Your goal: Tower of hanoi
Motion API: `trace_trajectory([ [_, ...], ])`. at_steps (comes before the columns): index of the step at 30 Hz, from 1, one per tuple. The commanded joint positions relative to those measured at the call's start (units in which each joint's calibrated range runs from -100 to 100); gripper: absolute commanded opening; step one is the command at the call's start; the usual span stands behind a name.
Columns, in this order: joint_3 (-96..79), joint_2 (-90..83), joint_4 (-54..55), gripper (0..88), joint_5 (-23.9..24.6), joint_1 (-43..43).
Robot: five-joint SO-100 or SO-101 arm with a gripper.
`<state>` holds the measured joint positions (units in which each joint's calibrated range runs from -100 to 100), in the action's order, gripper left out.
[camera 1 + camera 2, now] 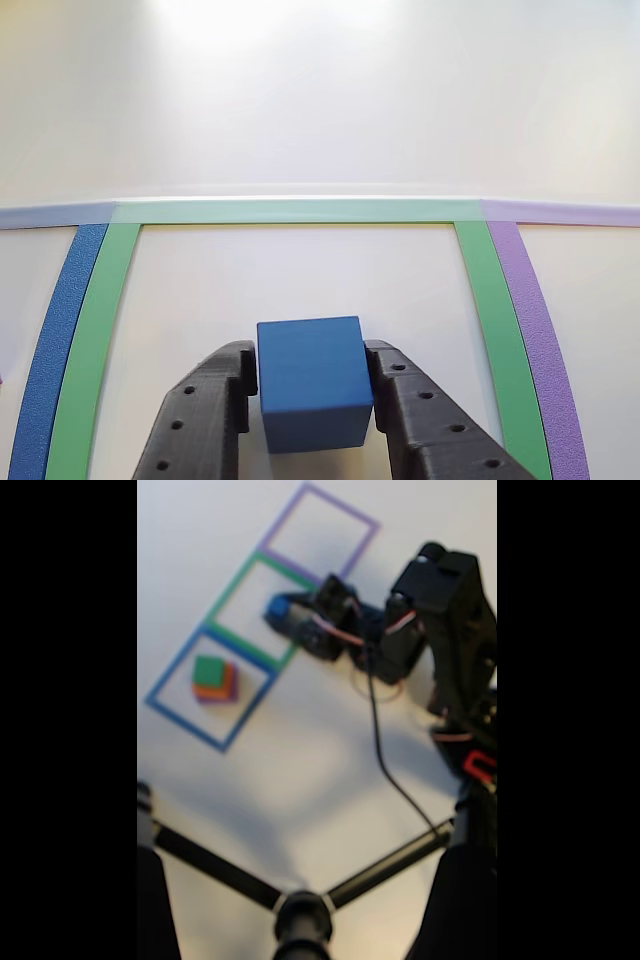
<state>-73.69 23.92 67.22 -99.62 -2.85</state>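
The small blue foam cube (313, 382) sat right between my two black fingers (205, 415), pinched on its flat sides, inside the green tape square (295, 211). It seemed light and squishy, so a soft squeeze looked like enough.

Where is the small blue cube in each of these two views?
Other view: the blue cube sits low in the middle, between the fingers of the gripper.
Fixed view: blue cube at upper centre-left, at the tip of the arm.
Shared landmark: the green tape square, over which the cube sits.
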Motion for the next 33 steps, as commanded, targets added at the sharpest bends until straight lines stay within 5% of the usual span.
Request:
trace_trajectory([
  [1, 0.9, -0.1, -0.2, 5.0, -0.4, 0.7],
  [11, 0.9, -1.7, -1.7, 2.6, -0.4, 1.6],
  [17, -0.1, -16.1, -16.4, 2.1, -0.4, 3.0],
  [26, 12.9, -53.2, -76.4, 1.7, -0.4, 5.1],
  [33, 40.9, -60.5, -121.3, 1.6, -0.4, 6.3],
])
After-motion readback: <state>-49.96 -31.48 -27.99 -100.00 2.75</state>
